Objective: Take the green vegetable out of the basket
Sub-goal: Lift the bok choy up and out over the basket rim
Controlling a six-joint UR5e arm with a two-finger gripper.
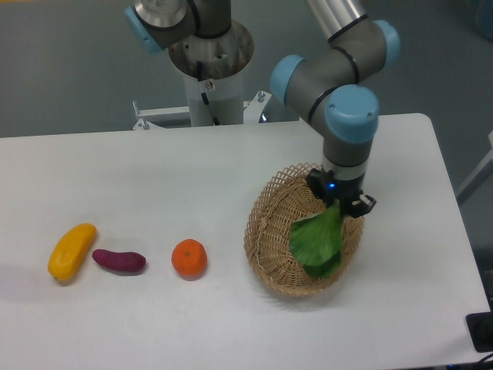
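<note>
The green vegetable (317, 240) hangs leaf-down from my gripper (340, 201), which is shut on its pale stem end. The broad dark leaf dangles over the right half of the tan woven basket (270, 231), its tip near the basket's right rim. The gripper's fingers are mostly hidden by the wrist and the leaf. The basket sits on the white table right of centre.
An orange (189, 258), a small purple sweet potato (119, 260) and a yellow mango-shaped fruit (72, 250) lie in a row on the left of the table. The robot's base column (209, 69) stands behind the table's far edge.
</note>
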